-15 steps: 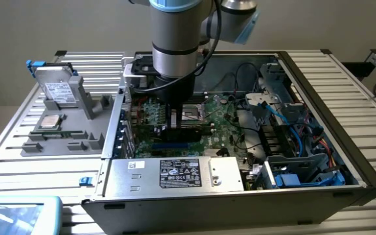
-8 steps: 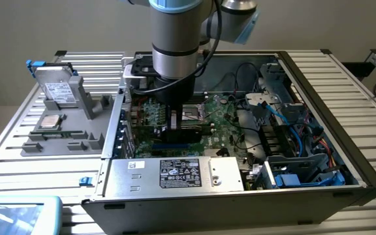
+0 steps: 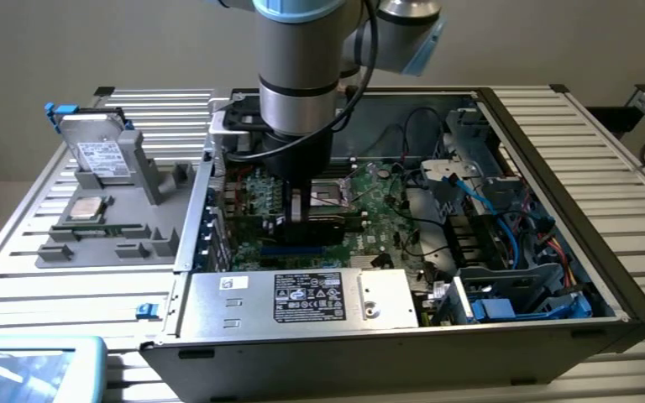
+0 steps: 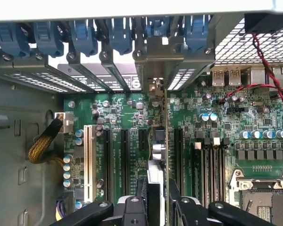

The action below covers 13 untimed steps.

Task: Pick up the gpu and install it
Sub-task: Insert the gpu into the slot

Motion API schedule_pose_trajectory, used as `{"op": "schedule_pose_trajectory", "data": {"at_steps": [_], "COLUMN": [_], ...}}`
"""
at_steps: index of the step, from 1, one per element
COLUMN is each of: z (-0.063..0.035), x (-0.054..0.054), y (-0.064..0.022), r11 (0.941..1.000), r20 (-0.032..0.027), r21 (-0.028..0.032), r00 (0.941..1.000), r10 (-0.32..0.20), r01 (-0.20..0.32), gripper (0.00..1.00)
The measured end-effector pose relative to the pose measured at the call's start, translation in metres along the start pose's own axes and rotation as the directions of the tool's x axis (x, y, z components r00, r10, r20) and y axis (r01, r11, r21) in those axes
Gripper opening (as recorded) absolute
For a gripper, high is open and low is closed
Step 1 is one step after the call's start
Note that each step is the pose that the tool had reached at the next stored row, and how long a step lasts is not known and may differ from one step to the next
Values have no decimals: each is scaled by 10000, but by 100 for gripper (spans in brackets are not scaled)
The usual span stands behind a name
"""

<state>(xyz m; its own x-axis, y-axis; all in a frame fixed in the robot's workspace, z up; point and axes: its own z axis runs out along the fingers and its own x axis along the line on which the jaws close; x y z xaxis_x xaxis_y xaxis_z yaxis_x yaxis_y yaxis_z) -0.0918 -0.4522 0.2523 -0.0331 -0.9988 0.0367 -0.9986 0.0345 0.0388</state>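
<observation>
Claw (image 4: 155, 200): pinching the gpu (image 4: 156, 162) near its top edge, one finger on each flat face, so the card hangs upright and edge-on to the wrist camera. Makes sense to me, since that grip leaves the connector edge pointing down at the board.
Gpu spot: inside the open pc case (image 3: 390, 361), standing on edge over the motherboard (image 3: 395, 206), just beside the cpu socket (image 3: 328, 195). Its dark face shows in the exterior view.
Line-up: the card runs parallel to the black expansion slots (image 4: 124, 160), and its far end points at the rear slot openings under the blue latches (image 4: 85, 35). My guess is it's held like that so the bracket end and the connector meet their places together.
Seated or not: can't tell, the fingers and the card itself hide the slot below.
Arm (image 3: 300, 75): drops straight down into the case, probably to stay clear of the power supply (image 3: 300, 295) and the cables (image 3: 524, 218) on the exterior view's right.
Off to the side: hard drive (image 3: 98, 151) parked upright in the grey holder (image 3: 110, 227) on the table (image 3: 31, 277), well apart from the case, on the exterior view's left.
</observation>
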Motion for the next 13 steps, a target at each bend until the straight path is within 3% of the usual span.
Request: {"op": "schedule_pose_trajectory", "data": {"at_steps": [13], "z": [3], "x": [-3], "y": [23], "r11": [10000], "r20": [0], "r21": [6], "r00": [10000], "r10": [1], "r01": [-1], "gripper": [28]}}
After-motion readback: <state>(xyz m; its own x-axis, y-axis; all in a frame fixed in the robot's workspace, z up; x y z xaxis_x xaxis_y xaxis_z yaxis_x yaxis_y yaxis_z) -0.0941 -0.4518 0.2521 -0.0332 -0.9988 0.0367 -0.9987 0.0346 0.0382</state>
